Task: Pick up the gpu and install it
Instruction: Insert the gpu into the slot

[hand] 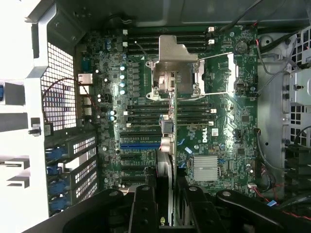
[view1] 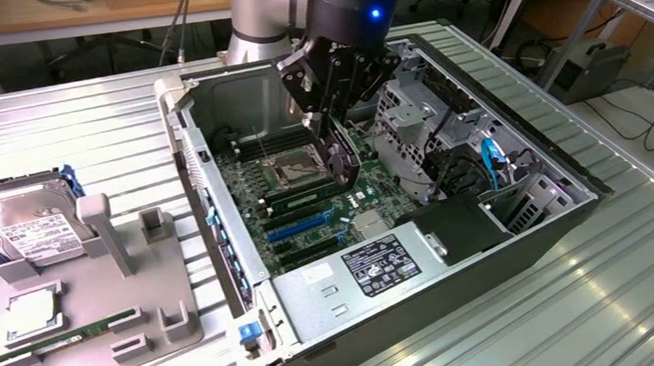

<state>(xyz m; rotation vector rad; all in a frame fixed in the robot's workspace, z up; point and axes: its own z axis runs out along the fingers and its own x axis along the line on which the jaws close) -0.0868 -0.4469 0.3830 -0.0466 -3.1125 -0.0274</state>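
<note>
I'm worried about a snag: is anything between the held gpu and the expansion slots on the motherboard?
Nothing visible does. The pincer holds the gpu edge-down above the motherboard; the blue slot and the dark slots beside it lie bare, with no cable across them.

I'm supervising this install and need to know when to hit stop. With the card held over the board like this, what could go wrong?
1. The gripper holds the gpu upright close to the open CPU socket; a sideways drift could strike its raised lid.
2. The gpu's lower end seems to hang beside the blue slot, not over it; lowering out of line could press it into the motherboard.
</note>
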